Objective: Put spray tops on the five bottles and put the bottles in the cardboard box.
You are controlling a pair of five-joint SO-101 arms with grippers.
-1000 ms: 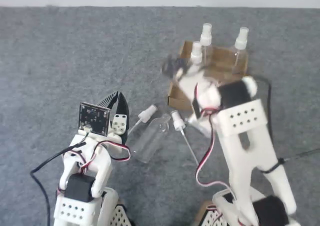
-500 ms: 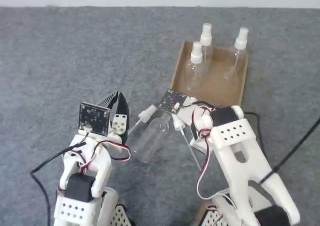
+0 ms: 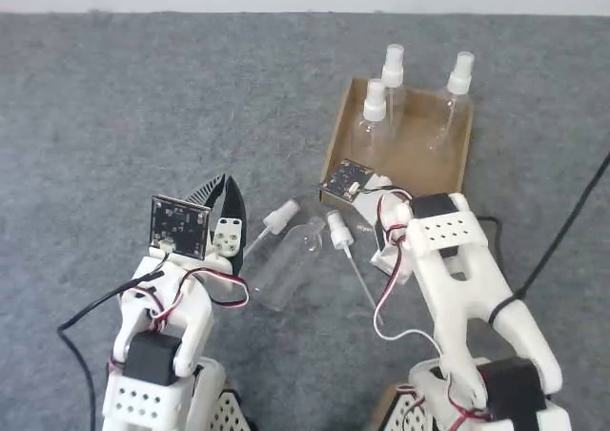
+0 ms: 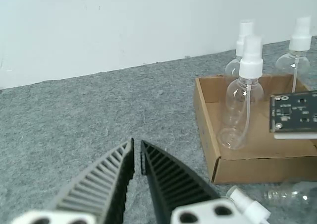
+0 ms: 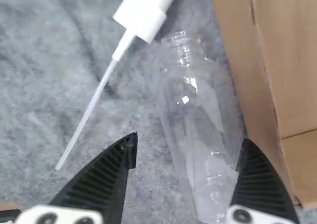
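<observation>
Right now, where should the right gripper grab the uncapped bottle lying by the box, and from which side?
Probably mid-body, from straight above. The bottle lies on its side along the cardboard box wall, open neck toward the loose spray top. The right gripper hangs open astride it; closing across the round body leaves the neck free.

Brown cardboard box (image 3: 422, 167), grey carpet (image 3: 143, 97)

Left arm (image 3: 162, 326) at 7 o'clock, right arm (image 3: 457, 269) at 5 o'clock: white printed shells with rows of round holes, black servo blocks, red-white-black wires (image 3: 389, 297), thick black cable (image 3: 76, 328). Dark circuit board (image 3: 179, 225) on each wrist. Left hand (image 4: 137, 152), right hand (image 5: 188, 144): black ribbed fingers (image 4: 106, 179), white screw-holed bases.
</observation>
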